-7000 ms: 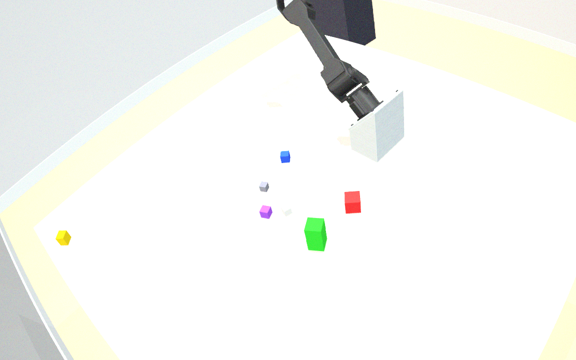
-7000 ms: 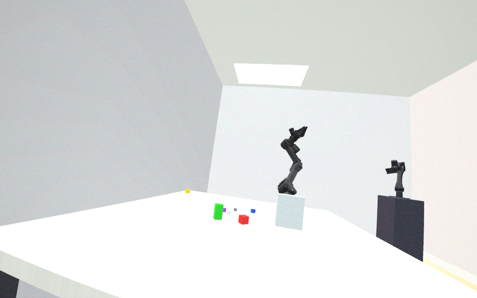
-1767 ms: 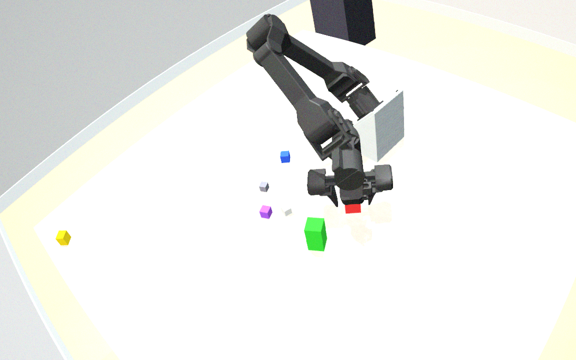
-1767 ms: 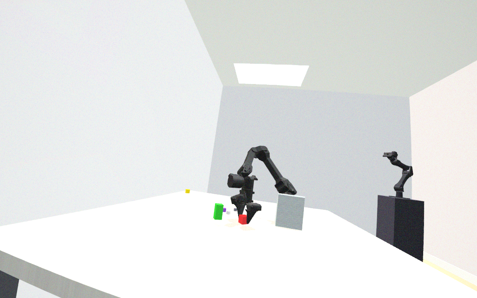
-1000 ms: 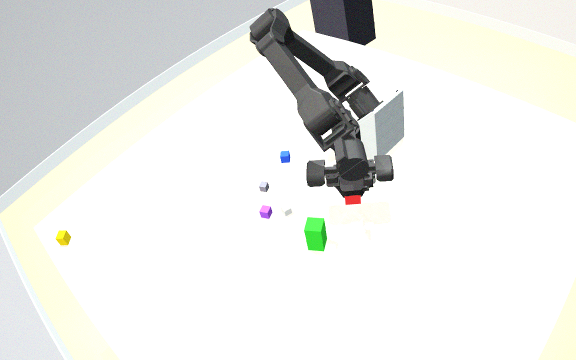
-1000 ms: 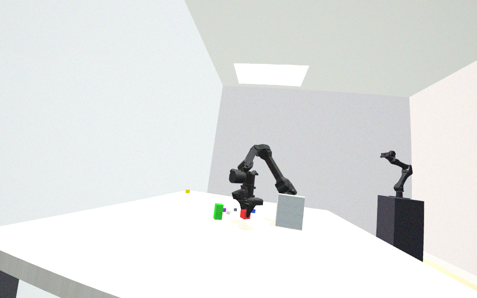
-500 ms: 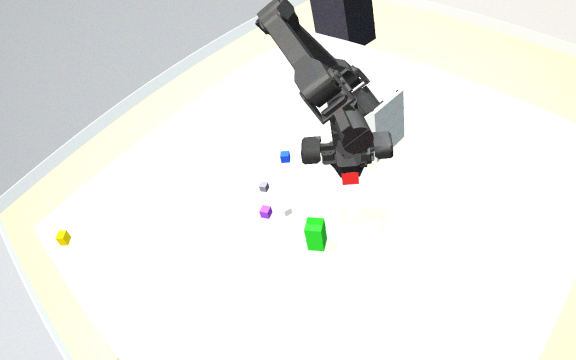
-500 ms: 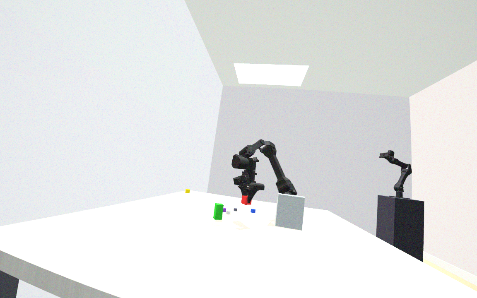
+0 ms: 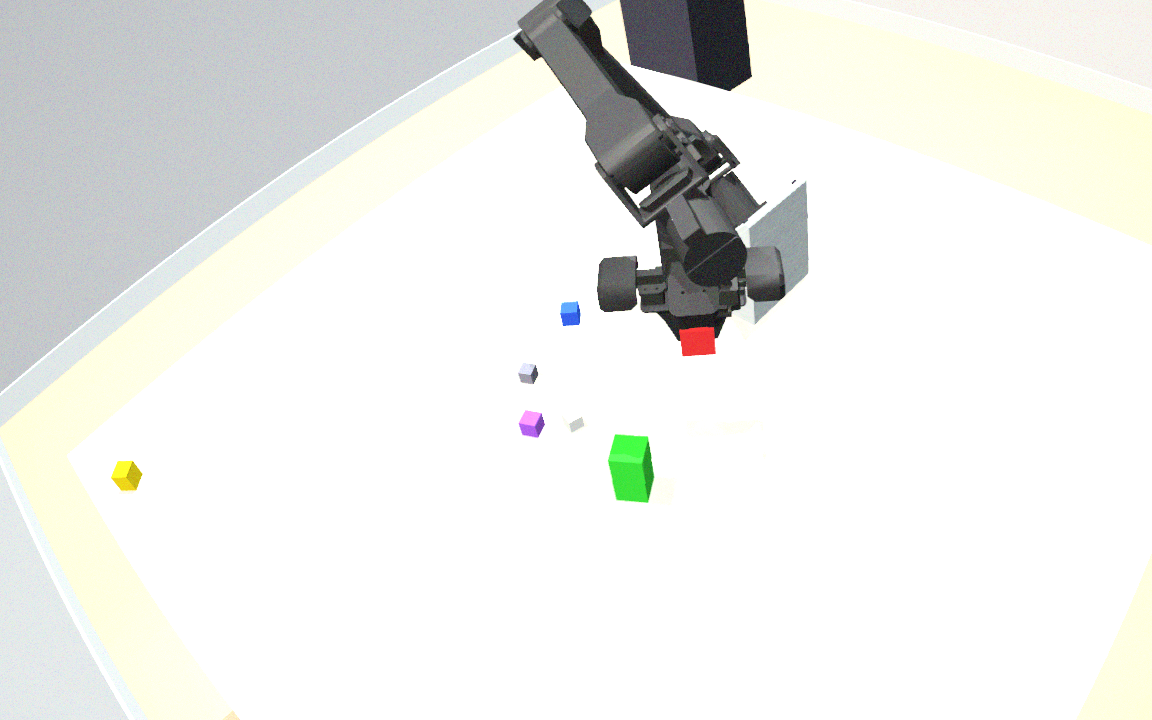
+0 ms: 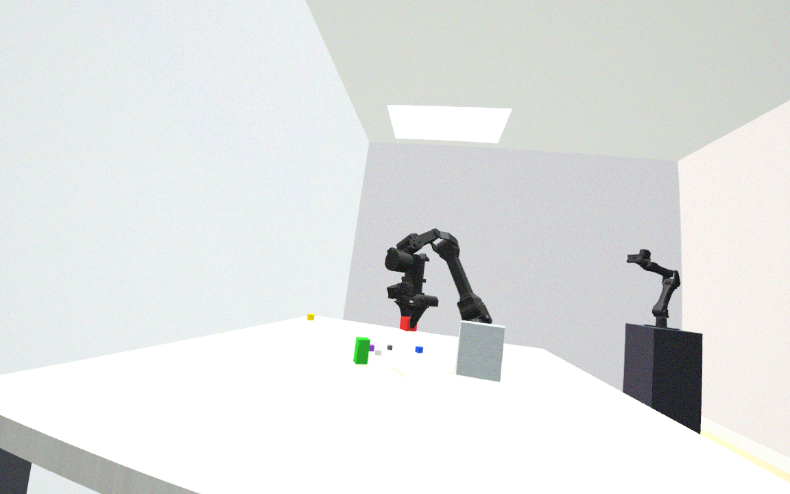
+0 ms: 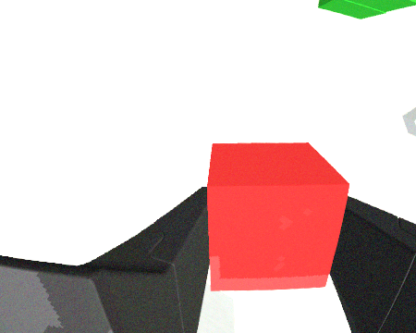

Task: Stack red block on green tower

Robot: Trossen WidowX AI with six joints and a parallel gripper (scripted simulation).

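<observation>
Overhead, unlabelled red block (image 11: 276,216) in tool (image 11: 270,253).

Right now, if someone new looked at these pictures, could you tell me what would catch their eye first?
The red block stands out most, clamped in the gripper and lifted off the white table. Next comes the upright green tower, standing apart from it, nearer the top camera. Small blue, purple and yellow cubes lie scattered around, and a grey panel stands beside the arm.
</observation>
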